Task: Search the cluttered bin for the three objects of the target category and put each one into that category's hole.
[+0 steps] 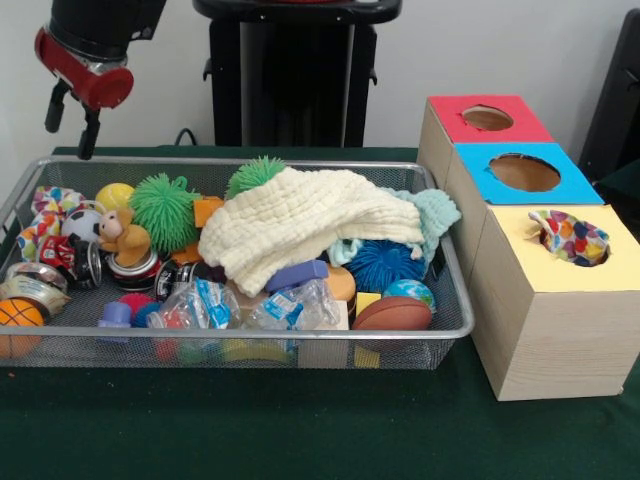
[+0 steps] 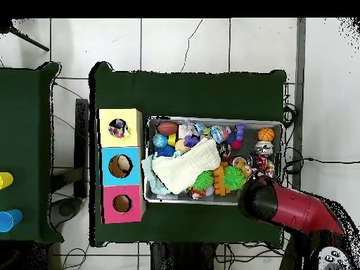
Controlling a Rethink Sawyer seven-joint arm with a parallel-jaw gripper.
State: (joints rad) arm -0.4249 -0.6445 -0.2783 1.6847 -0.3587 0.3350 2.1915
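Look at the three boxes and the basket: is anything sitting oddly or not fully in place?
Yes. A polka-dot cloth sits bunched in the round hole of the yellow-topped box, showing at the opening rather than dropped out of sight. In the bin, a cream waffle cloth sprawls over the toys.

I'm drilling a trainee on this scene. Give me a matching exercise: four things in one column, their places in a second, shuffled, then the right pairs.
Things:
1. cream waffle cloth
2. polka-dot cloth
3. small basketball
4. red-topped box

Places:
A. in the round hole of the yellow-topped box
B. draped over the toys in the middle of the bin
C. farthest from the front camera in the row of boxes
D. in the bin's front-left corner, front view

Pairs: 1-B, 2-A, 3-D, 4-C
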